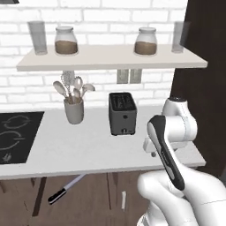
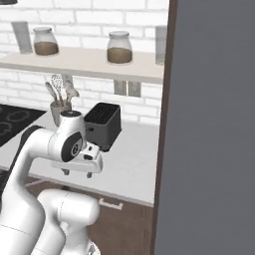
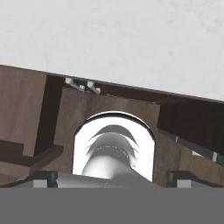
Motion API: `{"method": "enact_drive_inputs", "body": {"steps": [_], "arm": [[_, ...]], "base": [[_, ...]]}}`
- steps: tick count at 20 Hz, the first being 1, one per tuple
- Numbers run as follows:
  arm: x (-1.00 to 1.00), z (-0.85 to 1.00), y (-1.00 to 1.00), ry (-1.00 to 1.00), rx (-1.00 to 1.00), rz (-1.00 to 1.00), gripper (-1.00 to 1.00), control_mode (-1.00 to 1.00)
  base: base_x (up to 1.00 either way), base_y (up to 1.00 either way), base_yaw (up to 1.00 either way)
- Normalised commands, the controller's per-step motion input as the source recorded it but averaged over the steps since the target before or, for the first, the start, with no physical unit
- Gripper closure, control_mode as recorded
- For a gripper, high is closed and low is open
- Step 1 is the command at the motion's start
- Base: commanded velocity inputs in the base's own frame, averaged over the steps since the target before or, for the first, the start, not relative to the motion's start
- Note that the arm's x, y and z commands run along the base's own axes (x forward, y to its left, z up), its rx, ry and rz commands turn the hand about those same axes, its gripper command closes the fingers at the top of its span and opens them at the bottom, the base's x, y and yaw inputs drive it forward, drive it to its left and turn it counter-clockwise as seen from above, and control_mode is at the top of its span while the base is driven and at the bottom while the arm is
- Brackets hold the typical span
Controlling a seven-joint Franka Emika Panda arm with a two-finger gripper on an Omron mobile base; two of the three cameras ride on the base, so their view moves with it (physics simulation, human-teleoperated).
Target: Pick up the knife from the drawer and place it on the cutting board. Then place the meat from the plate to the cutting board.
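Knife (image 1: 66,189) is sitting low down below the counter's front edge in the left base view, black handle toward the lower left and the pale blade angling up toward the counter lip, so it looks like it's in the open drawer (image 1: 26,194), though the drawer itself is hard to make out there. Gripper (image 3: 112,178) is wide open with nothing in it; in the hand view its two dark tips sit far apart at the bottom corners, looking at brown cabinet fronts under the white counter (image 3: 131,39), with a small pale handle (image 3: 83,85) just under the counter edge. On the counter, a dark toaster (image 1: 122,113) stands near the middle toward the back wall, and a crock of utensils (image 1: 73,106) is just left of it. A black cooktop (image 1: 15,134) takes up the counter's left end. Up on the shelf (image 1: 110,58) there are two jars (image 1: 66,40) with brown stuff and a glass (image 1: 37,37) at the left end. The arm's wrist (image 2: 69,142) hangs over the counter's front edge in the right base view.
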Motion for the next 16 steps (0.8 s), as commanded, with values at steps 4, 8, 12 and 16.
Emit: {"method": "enact_drive_inputs", "body": {"steps": [4,8,12,16], "arm": [[0.00,0.00,0.00,0.00,0.00,0.00,-1.00,1.00],[0.00,0.00,0.00,0.00,0.00,0.00,-1.00,1.00],[0.00,0.00,0.00,0.00,0.00,0.00,-1.00,1.00],[0.00,0.00,0.00,0.00,0.00,0.00,-1.00,1.00]], "base": [[0.00,0.00,0.49],[0.00,0.00,0.50],[-0.02,0.00,0.47],[-0.02,0.00,0.31]]}}
